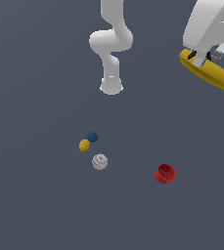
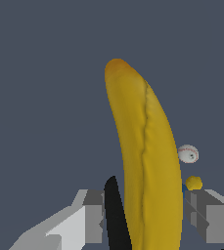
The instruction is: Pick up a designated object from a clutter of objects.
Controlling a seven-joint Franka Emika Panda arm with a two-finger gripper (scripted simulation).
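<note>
Yellow ball [image 1: 84, 145], blue ball [image 1: 92, 136] and baseball [image 1: 100, 161] are being left grouped at centre-left of the exterior view, the red cup [image 1: 165, 173] apart on the right; judging by that, only the target is being extracted. The banana [image 1: 209, 71] is being held lifted at upper right, well clear of the clutter, clamped across its width by the gripper [image 1: 205, 58], with the arm being reached high over the floor [image 1: 35, 205].

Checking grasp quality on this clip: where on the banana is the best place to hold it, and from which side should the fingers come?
Mid-body, across the narrow width. The banana is long and curved, so a central pinch balances it. The gripper appears shut on it across the width already, but near one end, one finger on each long flank. Coming at it from above suits its flat-lying shape.
</note>
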